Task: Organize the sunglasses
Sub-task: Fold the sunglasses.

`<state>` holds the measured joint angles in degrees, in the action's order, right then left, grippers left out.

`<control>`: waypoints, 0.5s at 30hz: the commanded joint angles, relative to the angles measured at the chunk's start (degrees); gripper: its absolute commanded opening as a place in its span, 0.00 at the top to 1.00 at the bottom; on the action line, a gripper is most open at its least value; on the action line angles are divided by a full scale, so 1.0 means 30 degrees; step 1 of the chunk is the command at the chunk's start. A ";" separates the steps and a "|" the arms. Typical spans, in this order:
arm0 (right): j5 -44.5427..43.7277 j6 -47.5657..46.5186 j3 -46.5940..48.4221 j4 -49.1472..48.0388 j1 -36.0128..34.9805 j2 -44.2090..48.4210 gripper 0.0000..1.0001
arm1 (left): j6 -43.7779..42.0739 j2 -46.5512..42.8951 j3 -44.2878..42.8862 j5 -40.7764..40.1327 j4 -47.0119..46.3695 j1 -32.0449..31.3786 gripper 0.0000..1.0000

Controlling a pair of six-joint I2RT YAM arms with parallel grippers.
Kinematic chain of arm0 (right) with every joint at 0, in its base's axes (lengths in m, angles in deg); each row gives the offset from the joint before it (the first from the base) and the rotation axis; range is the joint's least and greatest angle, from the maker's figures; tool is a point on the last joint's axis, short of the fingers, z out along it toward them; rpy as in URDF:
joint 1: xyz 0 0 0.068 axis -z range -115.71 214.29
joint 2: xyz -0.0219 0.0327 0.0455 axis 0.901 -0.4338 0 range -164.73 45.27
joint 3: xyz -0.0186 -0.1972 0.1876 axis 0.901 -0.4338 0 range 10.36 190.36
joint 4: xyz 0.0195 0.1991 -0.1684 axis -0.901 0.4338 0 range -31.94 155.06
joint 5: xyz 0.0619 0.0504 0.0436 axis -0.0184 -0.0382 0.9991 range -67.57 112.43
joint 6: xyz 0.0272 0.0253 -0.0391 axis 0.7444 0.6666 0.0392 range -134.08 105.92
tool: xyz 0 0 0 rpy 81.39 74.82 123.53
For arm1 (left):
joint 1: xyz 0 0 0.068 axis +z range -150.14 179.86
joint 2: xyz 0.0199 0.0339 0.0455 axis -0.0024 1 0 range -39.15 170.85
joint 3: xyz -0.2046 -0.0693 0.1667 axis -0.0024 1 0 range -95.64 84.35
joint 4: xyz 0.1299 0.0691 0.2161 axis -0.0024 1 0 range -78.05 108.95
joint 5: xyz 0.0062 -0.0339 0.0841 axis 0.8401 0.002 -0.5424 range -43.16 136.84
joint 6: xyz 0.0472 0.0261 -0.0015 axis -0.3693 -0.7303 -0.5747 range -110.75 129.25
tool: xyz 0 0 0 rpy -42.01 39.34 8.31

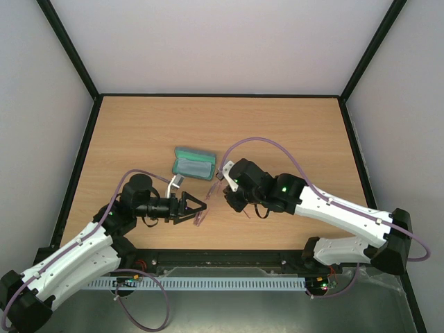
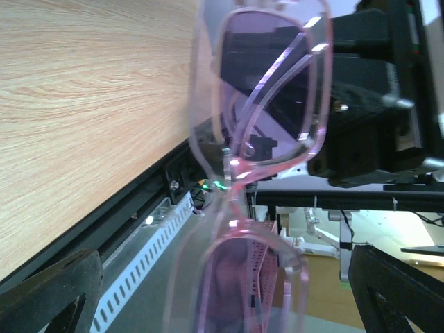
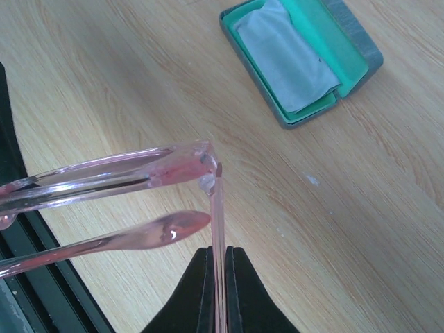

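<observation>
While the pair hangs off the table: the sunglasses [image 1: 202, 214] sit in the air between the two arms, near the front edge of the table [image 1: 277, 132] and well short of the case [image 3: 347, 62]
Right gripper [image 3: 219, 253]: clenched on one slim pink temple, close to its hinge; this grip alone carries the pair
Left gripper [image 1: 195, 207]: released, jaws wide; in the left wrist view the lenses stand between its fingers [image 2: 55, 291] with space on both sides, so no contact shows
Glasses, state: the held temple stands out square from the front frame; the other temple lies roughly along the frame, so it seems folded; I cannot tell this for certain
Case: open on the table beyond the grippers, green lining up; a pale cloth [image 3: 281, 55] lies in one half
Step in hand: by my reading, a handover or a two-handed fold; the free gripper is lined up on the front frame but has not taken it
Next move calls for: the left jaws closing gently on the frame or bridge, not the lenses; only then can the right arm push the open temple flat or let go; after that, a carry to the case
Risk: thin translucent plastic may twist or slip in a hard pinch; the cloth may crowd the space in the case
</observation>
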<state>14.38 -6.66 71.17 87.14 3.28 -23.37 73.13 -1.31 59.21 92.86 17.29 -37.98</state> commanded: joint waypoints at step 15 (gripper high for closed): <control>0.1214 -0.1328 0.1475 0.0027 0.0096 -0.1840 0.99 | 0.0850 0.0419 0.1151 0.1115 -0.2283 -0.0011 0.01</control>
<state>17.16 -9.24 73.45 86.68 3.32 -27.35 75.45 -0.04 62.01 95.11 11.68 -37.98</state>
